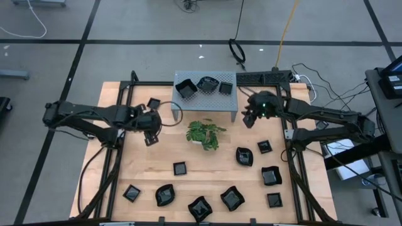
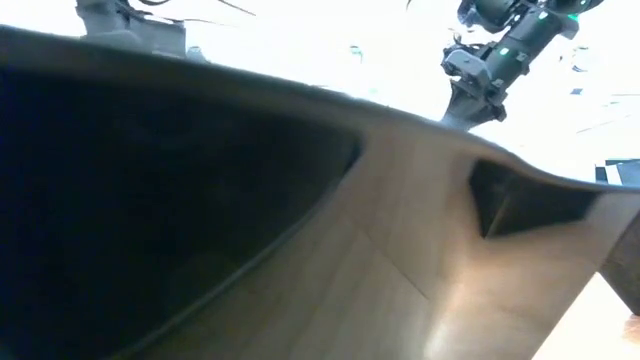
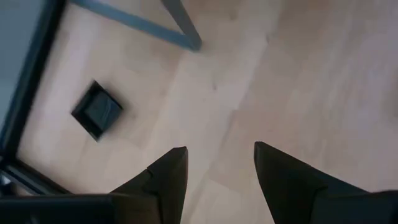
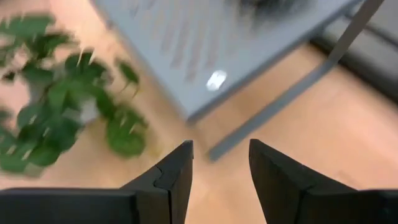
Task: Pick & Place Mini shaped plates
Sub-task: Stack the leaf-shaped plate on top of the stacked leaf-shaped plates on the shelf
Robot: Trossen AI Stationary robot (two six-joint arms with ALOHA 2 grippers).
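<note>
Left wrist view shows you the left gripper (image 3: 216, 163) with its jaws about half open and nothing between them, hanging over bare wood, and one small square black plate (image 3: 97, 117) lies off to the side near the table's dark edge rail. Your right gripper (image 4: 219, 155) is likewise partly open and empty, poised over the wood just beside the corner of the grey perforated stand (image 4: 205, 43), with the green leafy plant (image 4: 56, 106) close by. From above, you can see three mini shaped plates (image 1: 204, 85) already sitting on the stand (image 1: 207, 102) at the back of the table (image 1: 157, 160). About ten more black plates (image 1: 232, 198) lie scattered across the front and right of the wood, apart from one another, and the plant (image 1: 204, 134) stands mid-table between both arms.
</note>
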